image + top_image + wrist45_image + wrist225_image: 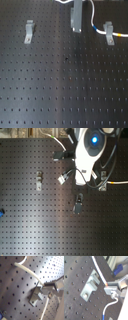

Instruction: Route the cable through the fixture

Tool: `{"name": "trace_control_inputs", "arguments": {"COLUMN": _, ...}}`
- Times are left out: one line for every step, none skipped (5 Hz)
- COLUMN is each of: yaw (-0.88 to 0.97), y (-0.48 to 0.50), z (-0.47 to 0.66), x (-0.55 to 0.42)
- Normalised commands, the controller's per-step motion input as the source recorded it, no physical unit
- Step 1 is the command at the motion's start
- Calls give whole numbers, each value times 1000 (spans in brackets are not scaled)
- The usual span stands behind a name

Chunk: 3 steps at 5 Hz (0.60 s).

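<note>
The white cable (93,15) comes down from the board's far edge in the first exterior view. Its blue band (95,29) lies just before the fixture's right clip (107,32), and its yellow band (120,36) just past it. The left clip (30,31) holds nothing. My gripper (76,29) hangs between the two clips, above the board. In both wrist views the fingers (112,289) pinch the cable (99,269) beside a metal clip (89,284); the cable (28,271) arcs over that clip (36,296). Which clip this is cannot be told.
A black perforated board (60,95) fills the scene. In the second exterior view the white arm (90,150) reaches in from the top, covering the board's upper middle. A small blue object (1,212) sits at the second exterior view's left edge.
</note>
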Motion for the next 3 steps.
{"name": "trace_control_inputs", "arguments": {"yaw": -514, "y": 6, "z": 280, "x": -406}}
{"name": "trace_control_inputs", "arguments": {"yaw": -274, "y": 3, "z": 340, "x": -473}}
{"name": "trace_control_inputs", "arguments": {"yaw": 69, "y": 227, "z": 249, "x": -390}}
